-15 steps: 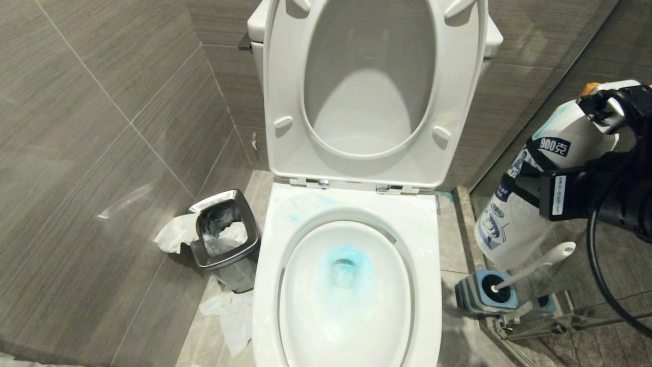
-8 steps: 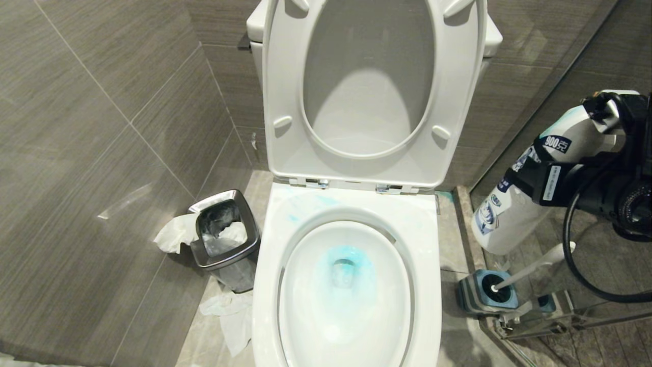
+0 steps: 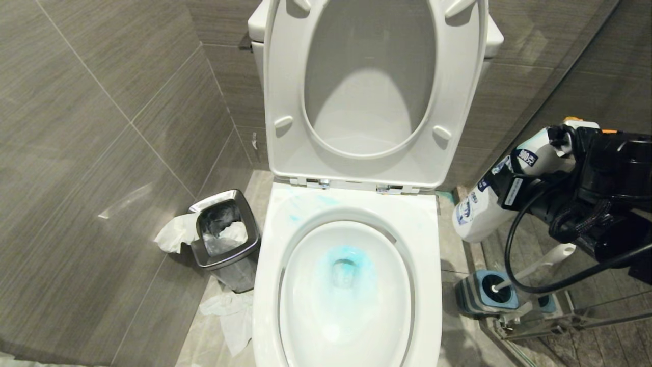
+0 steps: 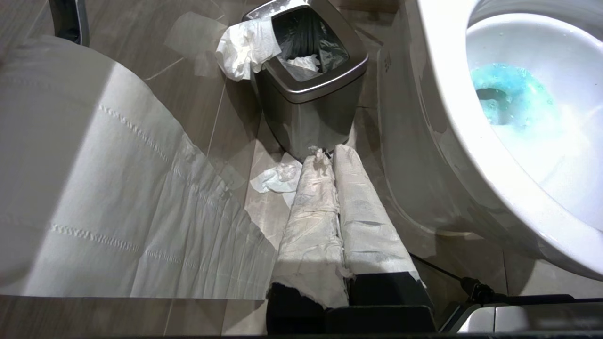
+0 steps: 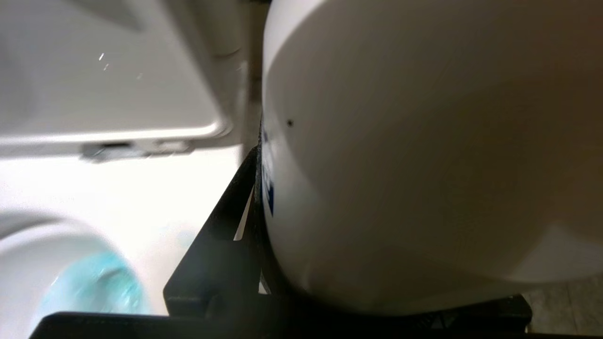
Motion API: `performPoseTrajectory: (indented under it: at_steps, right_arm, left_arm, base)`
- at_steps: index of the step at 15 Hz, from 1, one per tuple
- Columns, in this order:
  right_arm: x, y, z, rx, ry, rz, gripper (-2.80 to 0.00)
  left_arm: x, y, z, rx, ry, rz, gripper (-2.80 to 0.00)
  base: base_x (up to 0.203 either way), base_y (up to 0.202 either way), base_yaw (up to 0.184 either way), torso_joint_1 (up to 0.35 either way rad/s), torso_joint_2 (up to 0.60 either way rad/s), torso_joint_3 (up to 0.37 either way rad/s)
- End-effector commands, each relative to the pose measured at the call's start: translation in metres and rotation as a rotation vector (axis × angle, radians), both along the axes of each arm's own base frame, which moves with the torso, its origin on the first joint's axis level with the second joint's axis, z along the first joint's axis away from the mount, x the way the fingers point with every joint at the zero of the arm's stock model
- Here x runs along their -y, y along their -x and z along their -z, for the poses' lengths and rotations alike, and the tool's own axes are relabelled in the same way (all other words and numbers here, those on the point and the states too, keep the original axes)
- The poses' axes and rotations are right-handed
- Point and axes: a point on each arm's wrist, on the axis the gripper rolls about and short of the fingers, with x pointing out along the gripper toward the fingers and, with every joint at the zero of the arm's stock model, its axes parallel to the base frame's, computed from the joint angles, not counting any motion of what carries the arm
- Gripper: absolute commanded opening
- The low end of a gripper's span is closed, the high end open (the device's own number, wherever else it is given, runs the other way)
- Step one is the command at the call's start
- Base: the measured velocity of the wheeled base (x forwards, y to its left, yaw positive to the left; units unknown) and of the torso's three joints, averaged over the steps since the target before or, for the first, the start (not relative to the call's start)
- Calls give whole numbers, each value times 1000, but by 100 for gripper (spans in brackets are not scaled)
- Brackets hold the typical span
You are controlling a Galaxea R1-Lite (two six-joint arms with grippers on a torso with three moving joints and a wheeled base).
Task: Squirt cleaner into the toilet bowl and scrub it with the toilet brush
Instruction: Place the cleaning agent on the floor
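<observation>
A: What has the right gripper (image 3: 514, 186) got?

B: Its jaws are clamped round the body of the cleaner (image 3: 489, 206), about halfway open because the bottle fills them. The bottle hangs tilted to the right of the toilet bowl (image 3: 346, 285), base toward the floor, neck up by the wrist.

A: And the left gripper (image 4: 330, 207)?

B: Closed tight with nothing between its paper-wrapped fingers (image 4: 362, 221), parked low beside the waste bin (image 4: 311, 89). A sheet of paper roll (image 4: 94, 188) lies near it.

A: What's the step, do you think?

B: Blue liquid already sits in the water at the bottom of the bowl, with smears on the rim near the hinges, so I'd judge the squirting done and the bottle on its way to the floor. It should come down upright, on flat tile, clear of the toilet brush (image 3: 535, 267), and only then be let go.

A: How does the brush look?

B: Standing in its blue-grey holder (image 3: 484, 295) just below the bottle, white handle leaning to the right, black head down inside. That handle needs free room for the next grab.
</observation>
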Motion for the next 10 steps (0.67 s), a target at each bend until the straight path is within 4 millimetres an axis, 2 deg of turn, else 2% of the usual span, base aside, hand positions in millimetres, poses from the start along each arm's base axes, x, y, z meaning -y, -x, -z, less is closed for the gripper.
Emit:
performPoseTrajectory:
  at_steps: [1,3,7,10]
  right_arm:
    - [8,-14,22,-23,12,39,-280]
    - [16,-22,31,-55,41,58,-280]
    - [27,-42,54,-130,109,-15,-280]
    - [25,-76,88,-66,143,-17,-280]
  left_arm:
    - [0,0,0,0,0,0,-280]
    - [0,0,0,0,0,1,-280]
    - [0,0,0,0,0,0,-280]
    - [0,0,0,0,0,1,-280]
  base:
    - [0,0,0,0,0,0]
    - [0,0,0,0,0,0]
    - [0,0,0,0,0,0]
    - [0,0,0,0,0,0]
